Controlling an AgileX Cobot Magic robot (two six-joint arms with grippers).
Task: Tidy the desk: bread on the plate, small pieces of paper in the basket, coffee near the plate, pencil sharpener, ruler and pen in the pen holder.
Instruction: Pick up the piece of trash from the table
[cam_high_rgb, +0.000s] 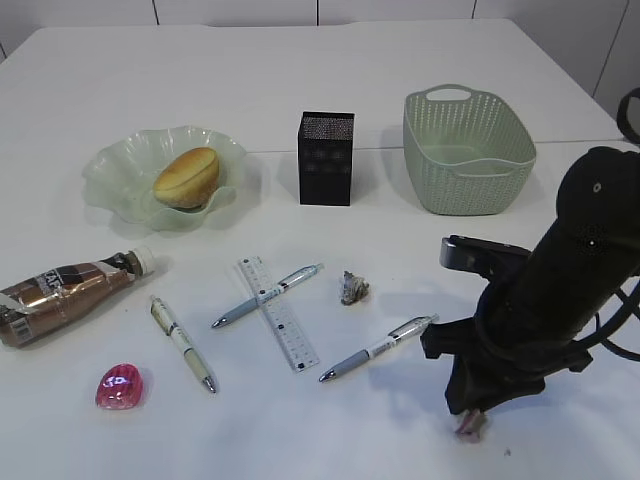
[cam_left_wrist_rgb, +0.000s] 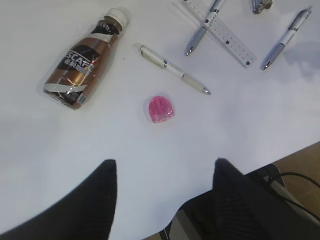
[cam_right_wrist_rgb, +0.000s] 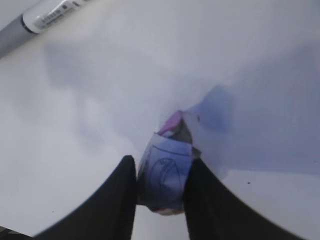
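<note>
My right gripper (cam_right_wrist_rgb: 162, 162) is closing on a small crumpled piece of paper (cam_right_wrist_rgb: 166, 182) low over the desk (cam_high_rgb: 330, 430) at the front right. A second paper wad (cam_high_rgb: 354, 288) lies mid-desk. The bread (cam_high_rgb: 186, 176) sits in the green plate (cam_high_rgb: 120, 160). The coffee (cam_left_wrist_rgb: 82, 60) lies on its side at the left. Three pens (cam_high_rgb: 268, 294) (cam_high_rgb: 182, 342) (cam_high_rgb: 378, 347) and the clear ruler (cam_high_rgb: 278, 312) are scattered in front. The pink pencil sharpener (cam_left_wrist_rgb: 161, 109) lies ahead of my left gripper (cam_left_wrist_rgb: 165, 162), which is open and empty above the desk's front edge.
The black mesh pen holder (cam_high_rgb: 326, 158) stands at the centre back. The sage-green basket (cam_high_rgb: 468, 150) is to its right, behind my right arm. The desk's front edge and cables (cam_left_wrist_rgb: 285, 180) lie just under the left gripper.
</note>
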